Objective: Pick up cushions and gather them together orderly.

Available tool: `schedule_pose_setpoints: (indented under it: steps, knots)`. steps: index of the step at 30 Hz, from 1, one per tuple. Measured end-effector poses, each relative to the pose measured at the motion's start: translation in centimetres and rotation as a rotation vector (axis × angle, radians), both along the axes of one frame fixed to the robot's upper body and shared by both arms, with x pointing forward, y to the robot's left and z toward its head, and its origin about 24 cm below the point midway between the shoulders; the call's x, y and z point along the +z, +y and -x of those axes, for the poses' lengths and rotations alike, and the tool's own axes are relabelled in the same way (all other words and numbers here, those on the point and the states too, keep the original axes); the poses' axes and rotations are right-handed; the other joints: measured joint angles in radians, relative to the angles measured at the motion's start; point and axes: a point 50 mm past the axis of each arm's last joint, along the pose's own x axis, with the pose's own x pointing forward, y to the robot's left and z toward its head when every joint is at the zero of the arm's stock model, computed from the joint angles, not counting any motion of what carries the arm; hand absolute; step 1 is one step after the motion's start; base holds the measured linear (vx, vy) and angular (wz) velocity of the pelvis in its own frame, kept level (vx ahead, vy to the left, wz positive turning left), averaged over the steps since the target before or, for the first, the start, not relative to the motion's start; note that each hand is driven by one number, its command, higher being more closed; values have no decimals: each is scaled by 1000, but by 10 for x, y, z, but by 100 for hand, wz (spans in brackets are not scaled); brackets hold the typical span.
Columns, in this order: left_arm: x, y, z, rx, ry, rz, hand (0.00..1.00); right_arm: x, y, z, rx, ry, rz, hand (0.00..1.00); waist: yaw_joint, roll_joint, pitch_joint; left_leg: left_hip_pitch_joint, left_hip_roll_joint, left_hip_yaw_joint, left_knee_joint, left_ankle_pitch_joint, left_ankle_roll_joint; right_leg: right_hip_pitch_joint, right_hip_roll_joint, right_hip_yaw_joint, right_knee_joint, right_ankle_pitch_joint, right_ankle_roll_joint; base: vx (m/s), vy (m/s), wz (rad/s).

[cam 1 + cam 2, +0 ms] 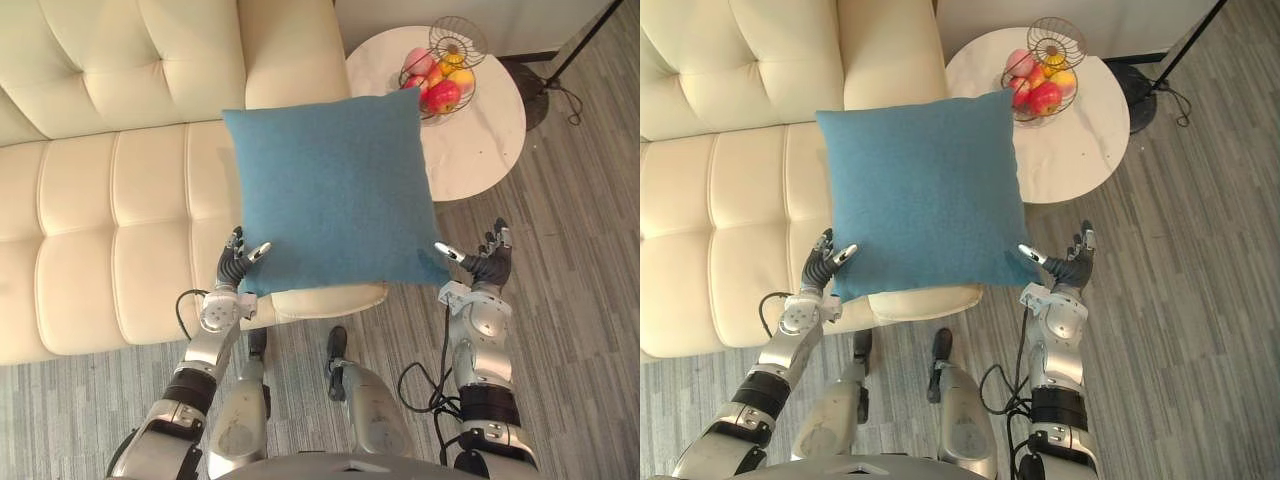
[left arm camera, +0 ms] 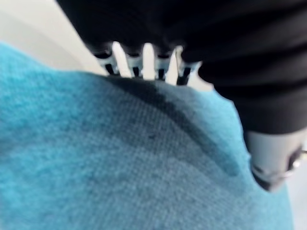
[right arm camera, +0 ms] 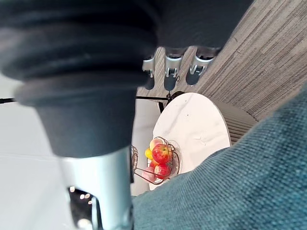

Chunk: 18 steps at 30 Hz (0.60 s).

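A: Cushion — where does it sit?
B: Blue cushion (image 1: 330,190), centre of frame, held up flat-on between both hands. It overlaps the right end of the cream sofa (image 1: 120,230), and its upper right corner covers the edge of the round white counter (image 1: 480,140).
A: Left hand?
B: Left hand (image 1: 235,265) at the cushion's lower left corner. Fingers near straight along the edge, thumb lying over the blue cloth. Pressing, not curled round.
A: Right hand?
B: Right hand (image 1: 488,262) at the lower right corner — thumb tip touching the corner, fingers spread and straight, pointing away over the grey floor (image 1: 580,300).
A: On the counter?
B: Wire basket (image 1: 458,42) with fruit (image 1: 442,95), upper right, apart from both hands.
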Motion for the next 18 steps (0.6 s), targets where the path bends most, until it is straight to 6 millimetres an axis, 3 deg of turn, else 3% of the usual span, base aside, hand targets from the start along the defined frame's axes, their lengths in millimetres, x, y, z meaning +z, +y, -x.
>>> schedule_pose_setpoints:
  steps: [8, 15, 18]
  knots:
    - [-3, -4, 8, -28, 5, -18, 0, -4, 5, 14, 9, -17, -15, 0, -4, -8, -6, 32, 9, 33, 0, -4, -3, 51, 18, 5, -49, 20, -5, 31, -4, -3]
    - [-10, -1, 13, -27, 27, -46, 0, -16, -1, 24, -15, 33, -25, 0, -8, -31, -40, 40, 12, 53, -2, -9, 1, 62, 32, 26, -79, 43, -2, -11, 0, -9]
    - [-10, 0, 13, -29, 27, -60, 0, -22, -5, 21, -3, 65, -38, 0, -12, -31, -41, 37, 12, 54, -1, -5, 3, 61, 31, 27, -86, 51, -2, 0, 0, 0]
